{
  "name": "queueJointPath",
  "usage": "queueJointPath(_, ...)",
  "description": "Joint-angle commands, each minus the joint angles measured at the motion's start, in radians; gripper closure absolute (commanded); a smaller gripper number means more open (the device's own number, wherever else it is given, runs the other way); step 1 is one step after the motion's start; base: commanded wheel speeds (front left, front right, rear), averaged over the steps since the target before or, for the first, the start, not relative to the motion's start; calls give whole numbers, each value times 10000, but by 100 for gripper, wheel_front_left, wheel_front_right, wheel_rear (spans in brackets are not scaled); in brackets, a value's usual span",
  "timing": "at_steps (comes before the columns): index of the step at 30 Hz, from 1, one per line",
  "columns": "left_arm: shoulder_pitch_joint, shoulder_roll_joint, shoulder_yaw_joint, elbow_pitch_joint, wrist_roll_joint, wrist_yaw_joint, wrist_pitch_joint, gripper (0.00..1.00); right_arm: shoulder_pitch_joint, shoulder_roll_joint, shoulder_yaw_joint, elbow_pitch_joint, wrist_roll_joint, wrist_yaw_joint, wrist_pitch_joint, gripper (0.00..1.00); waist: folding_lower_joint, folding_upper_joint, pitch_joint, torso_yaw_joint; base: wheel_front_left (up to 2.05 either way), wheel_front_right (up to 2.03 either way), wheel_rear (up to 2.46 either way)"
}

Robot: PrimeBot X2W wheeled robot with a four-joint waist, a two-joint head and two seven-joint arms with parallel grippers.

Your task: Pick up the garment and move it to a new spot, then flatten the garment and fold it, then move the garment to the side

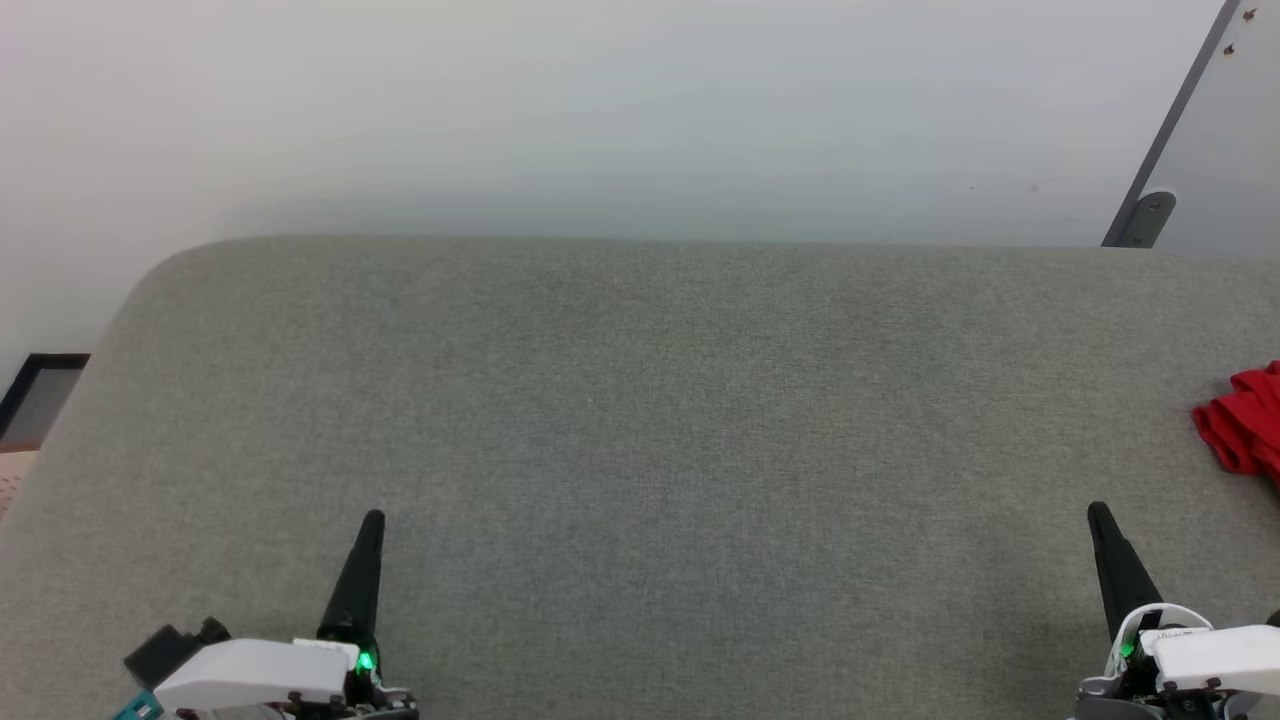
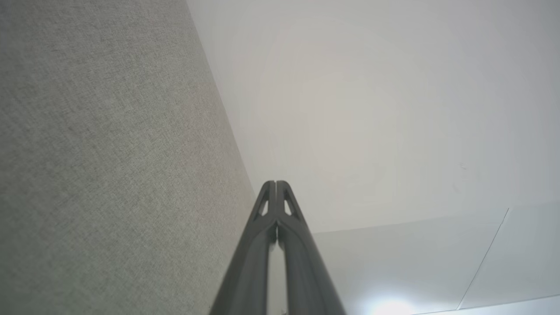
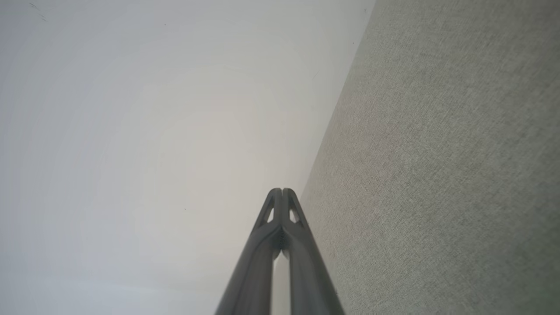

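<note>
A bunched red garment (image 1: 1245, 425) lies at the far right edge of the head view, on the grey fabric surface (image 1: 640, 430), cut off by the frame. My left gripper (image 1: 372, 522) sits at the lower left, shut and empty, fingers pointing up the view. At the lower right my right gripper (image 1: 1099, 515) is shut too, a short way to the lower left of the garment and apart from it. In the left wrist view the left gripper (image 2: 275, 183) has its tips pressed together. The right gripper (image 3: 282, 190) looks the same in the right wrist view.
A pale wall (image 1: 600, 110) rises behind the surface's far edge. A grey panel with a metal bracket (image 1: 1150, 215) leans at the upper right. Past the surface's rounded left corner there is floor with a dark frame (image 1: 40, 395).
</note>
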Motion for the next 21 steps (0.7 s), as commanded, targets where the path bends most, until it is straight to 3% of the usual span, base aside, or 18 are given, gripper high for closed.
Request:
queueJointPath(1,-154,-4,52,16,-197,-43,37,100,-155,36,-46,-10,211,-10,48,100,0,0,1,-2,0,0,0)
queueJointPath(21,-395,-64,302,243,-1559,-52,454,100,-369,199,-146,140,1512,-13,434,100,0,0,17,-63,0,0,0)
